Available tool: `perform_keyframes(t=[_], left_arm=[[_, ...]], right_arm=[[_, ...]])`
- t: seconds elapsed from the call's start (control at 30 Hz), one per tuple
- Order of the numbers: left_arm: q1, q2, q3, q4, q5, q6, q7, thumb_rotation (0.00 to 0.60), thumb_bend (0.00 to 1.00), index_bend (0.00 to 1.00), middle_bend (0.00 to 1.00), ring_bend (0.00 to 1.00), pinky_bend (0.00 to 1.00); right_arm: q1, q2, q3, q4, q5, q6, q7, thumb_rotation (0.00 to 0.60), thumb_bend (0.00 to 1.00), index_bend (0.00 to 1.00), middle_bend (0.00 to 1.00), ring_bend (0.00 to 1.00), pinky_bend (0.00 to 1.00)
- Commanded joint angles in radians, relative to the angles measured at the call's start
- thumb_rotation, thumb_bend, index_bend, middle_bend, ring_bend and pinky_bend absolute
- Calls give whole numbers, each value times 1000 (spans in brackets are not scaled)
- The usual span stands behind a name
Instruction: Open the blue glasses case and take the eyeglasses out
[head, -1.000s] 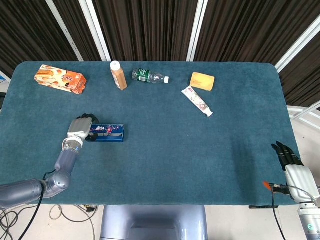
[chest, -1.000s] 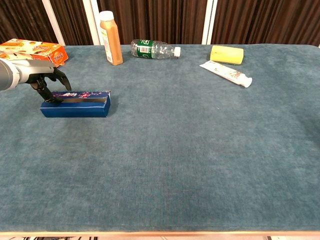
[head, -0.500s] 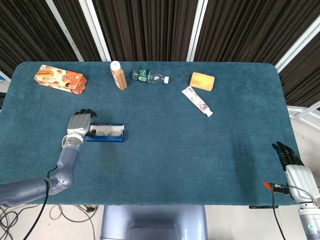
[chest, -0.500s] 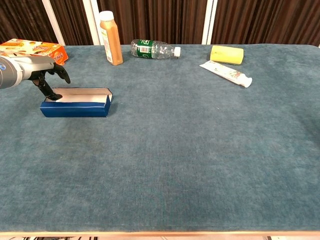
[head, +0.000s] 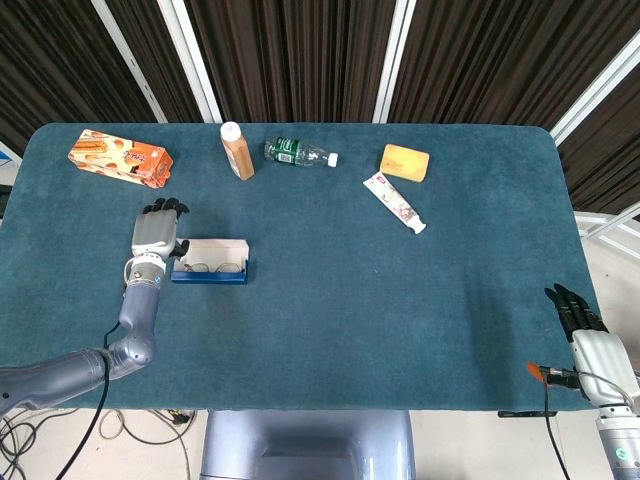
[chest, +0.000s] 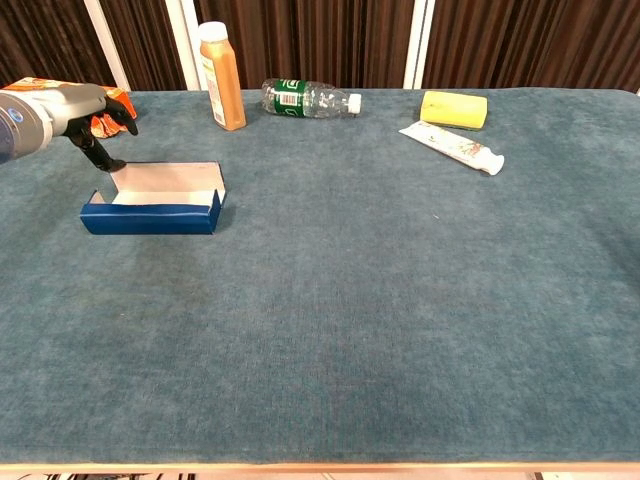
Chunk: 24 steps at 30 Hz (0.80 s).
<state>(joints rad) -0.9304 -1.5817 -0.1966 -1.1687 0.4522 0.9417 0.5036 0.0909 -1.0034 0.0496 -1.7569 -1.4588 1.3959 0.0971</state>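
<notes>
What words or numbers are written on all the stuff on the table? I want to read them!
None can be read.
Orange snack box: print too small.
Green-label water bottle: label blurred.
Toothpaste tube: print too small.
Orange juice bottle, yellow sponge, open blue glasses case: no text visible.

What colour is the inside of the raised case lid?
White. The lid shows plain white inside, over the blue case; the chest view shows it best.
</notes>
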Motion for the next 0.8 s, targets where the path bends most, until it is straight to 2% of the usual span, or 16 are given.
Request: perform_keyframes(t=[0.03, 0.2, 0.47, 0.57, 0.63, 0.7, 0.8], left_arm=[[12, -5, -15, 10, 13, 24, -11, 600, 349, 229, 128, 41, 132], [43, 24, -22, -32, 41, 32, -39, 600, 349, 229, 132, 41, 132], [129, 182, 37, -284, 127, 56, -47, 600, 349, 228, 144, 56, 167], [157, 238, 72, -364, 187, 79, -36, 600, 348, 226, 238, 180, 324], [170, 262, 100, -391, 235, 96, -20, 600, 348, 225, 336, 298, 446], [184, 282, 128, -410, 290, 111, -8, 600, 348, 223, 481, 444, 575], [197, 299, 142, -430, 312, 104, -15, 600, 348, 223, 607, 561, 683]], right_arm=[[-1, 1, -1, 0, -1, 1, 0, 600, 155, 0, 0, 0, 186], [-2, 2, -1, -1, -2, 3, 1, 600, 156, 0, 0, 0, 186], [-4, 2, -2, 1, -7, 7, 1, 600, 156, 0, 0, 0, 187], [-5, 2, -2, 2, -12, 11, -1, 600, 157, 0, 0, 0, 186], [-5, 1, -3, 2, -13, 12, -2, 600, 156, 0, 0, 0, 186], [-6, 1, -3, 2, -15, 13, -3, 600, 155, 0, 0, 0, 187], [-6, 1, -3, 1, -16, 14, -4, 600, 155, 0, 0, 0, 186]])
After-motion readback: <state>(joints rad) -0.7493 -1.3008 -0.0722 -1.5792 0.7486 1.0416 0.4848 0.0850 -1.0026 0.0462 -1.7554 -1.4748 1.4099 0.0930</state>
